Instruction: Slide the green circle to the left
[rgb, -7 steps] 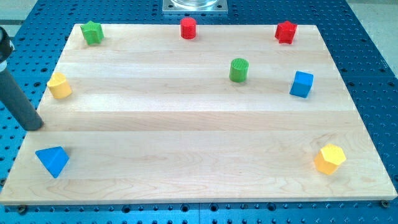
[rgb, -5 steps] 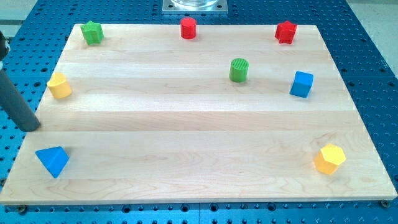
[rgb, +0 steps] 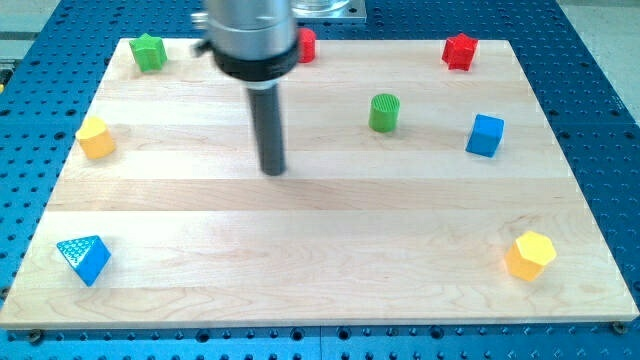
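My tip (rgb: 273, 170) rests on the wooden worktop (rgb: 320, 220), left of centre, with the rod rising straight up into the arm's grey housing (rgb: 250, 35) at the view's top. There is no pincer on this arm, so no open or closed state applies.

The green circle (rgb: 384, 112) stands upright in the upper right part of the worktop, well apart from my tip, to its right and slightly higher in the view. The blue cube (rgb: 485, 135) sits near the circle on its right, not touching it.

Along the top edge are the green star (rgb: 149, 52) at the left, the red cylinder (rgb: 306, 45), partly hidden behind the housing, and the red star (rgb: 460, 51) at the right. A yellow block (rgb: 95, 138) lies by the left edge, a blue triangle (rgb: 84, 259) near the bottom left corner, and a yellow hexagon (rgb: 529, 254) near the bottom right corner.
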